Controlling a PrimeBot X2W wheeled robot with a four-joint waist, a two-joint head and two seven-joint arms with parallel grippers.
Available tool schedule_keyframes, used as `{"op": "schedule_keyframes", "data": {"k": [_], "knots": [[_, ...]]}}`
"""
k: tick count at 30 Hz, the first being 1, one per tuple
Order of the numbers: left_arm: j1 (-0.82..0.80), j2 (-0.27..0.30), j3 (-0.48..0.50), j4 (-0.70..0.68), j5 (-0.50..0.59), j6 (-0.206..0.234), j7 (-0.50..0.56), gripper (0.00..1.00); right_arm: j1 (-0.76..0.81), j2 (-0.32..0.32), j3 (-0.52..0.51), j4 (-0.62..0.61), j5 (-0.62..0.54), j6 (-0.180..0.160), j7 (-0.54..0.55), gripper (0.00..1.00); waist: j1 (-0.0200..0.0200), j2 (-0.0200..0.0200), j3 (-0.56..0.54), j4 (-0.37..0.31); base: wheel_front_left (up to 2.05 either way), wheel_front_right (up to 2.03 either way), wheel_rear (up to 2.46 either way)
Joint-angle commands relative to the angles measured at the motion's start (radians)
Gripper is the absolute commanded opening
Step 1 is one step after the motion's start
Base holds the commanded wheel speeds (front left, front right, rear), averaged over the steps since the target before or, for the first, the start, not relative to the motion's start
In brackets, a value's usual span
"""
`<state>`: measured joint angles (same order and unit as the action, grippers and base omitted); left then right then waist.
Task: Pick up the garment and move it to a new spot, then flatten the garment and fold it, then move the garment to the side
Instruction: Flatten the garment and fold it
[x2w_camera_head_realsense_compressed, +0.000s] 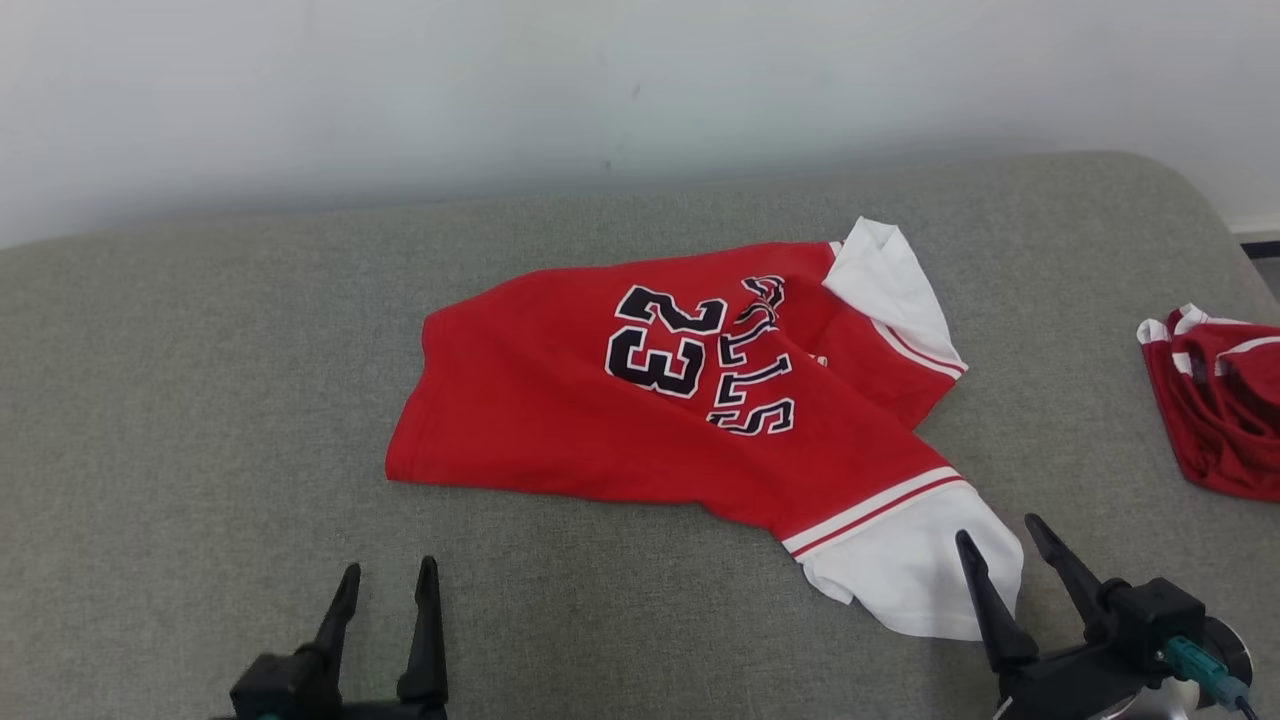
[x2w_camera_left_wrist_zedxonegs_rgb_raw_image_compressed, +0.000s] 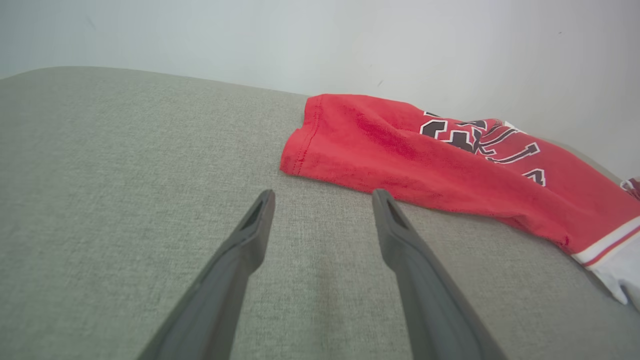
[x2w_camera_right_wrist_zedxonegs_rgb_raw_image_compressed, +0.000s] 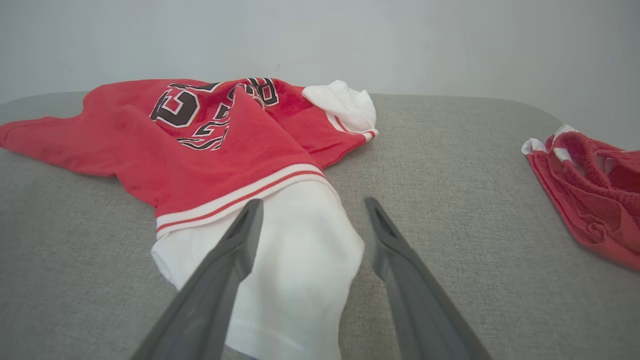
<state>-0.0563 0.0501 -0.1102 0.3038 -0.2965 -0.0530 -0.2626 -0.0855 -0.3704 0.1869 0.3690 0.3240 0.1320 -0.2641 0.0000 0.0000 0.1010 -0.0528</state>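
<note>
Head view: noted left gripper (x2w_camera_head_realsense_compressed: 389, 565) spread wide, empty, near the red jersey (x2w_camera_head_realsense_compressed: 600, 430) lying rumpled mid-cushion (x2w_camera_head_realsense_compressed: 200, 400), grey coarse weave; right gripper (x2w_camera_head_realsense_compressed: 996, 527) parted at the jersey's white end. Left wrist view: fingers apart, close to stitched red hem. Right wrist view: fingers splayed over soft white sleeve (x2w_camera_right_wrist_zedxonegs_rgb_raw_image_compressed: 300, 260), not clamped; second red garment (x2w_camera_right_wrist_zedxonegs_rgb_raw_image_compressed: 590, 200) bunched well apart.
</note>
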Motion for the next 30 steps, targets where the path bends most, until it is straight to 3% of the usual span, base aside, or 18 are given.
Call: {"op": "schedule_keyframes", "data": {"k": [1,9,15,23,30], "knots": [[-0.034,0.001,0.006,0.0,0.011,0.002,-0.003,1.0,-0.014,0.015,-0.009,-0.014,-0.006,-0.002,0.0,1.0,0.0,0.0,0.041,-0.005,0.0,0.0,0.0],[-0.217,0.001,0.049,0.102,0.066,0.025,-0.003,1.0,-0.072,0.04,-0.032,-0.062,-0.028,-0.002,0.0,1.0,0.0,0.0,0.145,-0.03,0.0,0.0,0.0],[-0.31,0.001,0.099,0.182,0.106,0.009,-0.003,1.0,-0.093,0.051,-0.041,-0.069,-0.035,-0.002,0.0,1.0,0.0,0.0,0.189,-0.068,0.0,0.0,0.0],[-0.334,0.001,0.136,0.222,0.115,0.001,-0.003,1.0,-0.089,0.058,-0.049,-0.053,-0.031,-0.002,0.0,1.0,0.0,0.0,0.194,-0.089,0.0,0.0,0.0],[-0.339,0.0,0.176,0.221,0.122,0.026,-0.003,1.0,-0.106,0.068,-0.048,-0.048,-0.032,-0.002,0.0,1.0,0.0,0.0,0.201,-0.1,0.0,0.0,0.0]]}}
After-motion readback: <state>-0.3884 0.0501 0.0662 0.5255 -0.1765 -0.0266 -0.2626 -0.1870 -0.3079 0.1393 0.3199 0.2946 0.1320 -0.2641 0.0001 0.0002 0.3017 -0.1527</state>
